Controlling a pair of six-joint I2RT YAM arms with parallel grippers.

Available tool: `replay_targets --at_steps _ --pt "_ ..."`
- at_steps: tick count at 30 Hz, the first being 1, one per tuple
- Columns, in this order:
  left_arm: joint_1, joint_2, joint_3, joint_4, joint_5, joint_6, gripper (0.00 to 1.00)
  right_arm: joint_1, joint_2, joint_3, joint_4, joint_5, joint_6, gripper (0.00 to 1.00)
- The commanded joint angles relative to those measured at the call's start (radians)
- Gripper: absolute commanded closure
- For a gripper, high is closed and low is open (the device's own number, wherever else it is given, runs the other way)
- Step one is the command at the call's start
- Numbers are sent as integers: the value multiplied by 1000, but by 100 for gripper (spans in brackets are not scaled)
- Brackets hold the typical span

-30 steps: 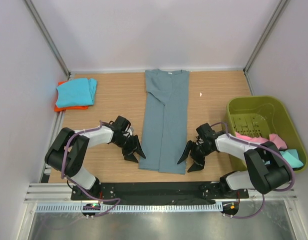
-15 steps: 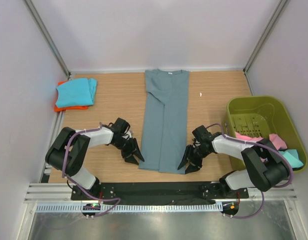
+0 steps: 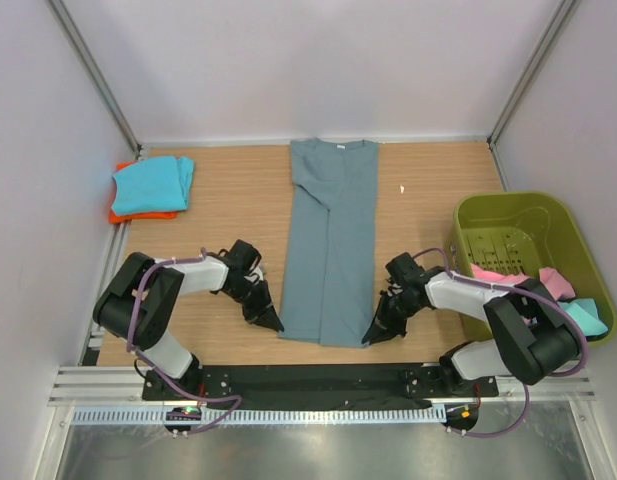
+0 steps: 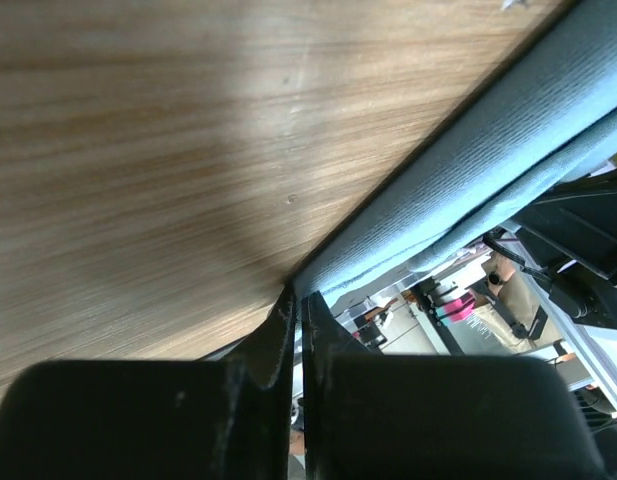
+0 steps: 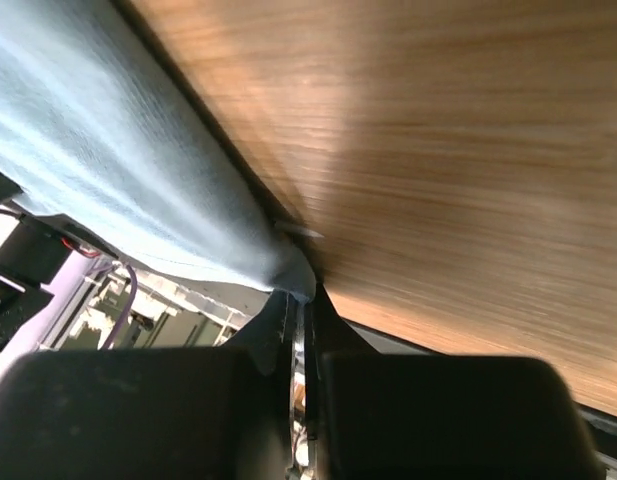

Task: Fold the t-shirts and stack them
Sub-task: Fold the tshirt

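Both left claw (image 3: 275, 324) and right claw (image 3: 369, 339) pinch the grey shirt (image 3: 331, 230) by its near corners; we should next fold toward the far edge.

The left gripper (image 3: 273, 322) and right gripper (image 3: 371, 338) have been brought inward and closed, seemingly onto near corners of the slate blue-grey t-shirt (image 3: 331, 240).

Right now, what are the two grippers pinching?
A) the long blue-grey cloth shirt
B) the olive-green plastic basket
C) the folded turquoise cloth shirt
A: the left gripper and the right gripper are each closed on a near corner of the long blue-grey cloth shirt.
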Motion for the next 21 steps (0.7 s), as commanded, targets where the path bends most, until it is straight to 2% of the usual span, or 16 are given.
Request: replay_targets --at_steps 1,7,11,21 --pt "-8 0 -13 0 -89 25 100 -18 -35 2 28 106 -18 98" --pt "13 -59 94 -11 -101 134 100 -120 -97 90 -38 108 -126 98" --pt "54 -59 211 -83 -114 234 100 -200 -107 163 -94 95 -212 98" --pt "143 114 530 -108 -118 338 100 -238 -21 398 12 42 -230 98"
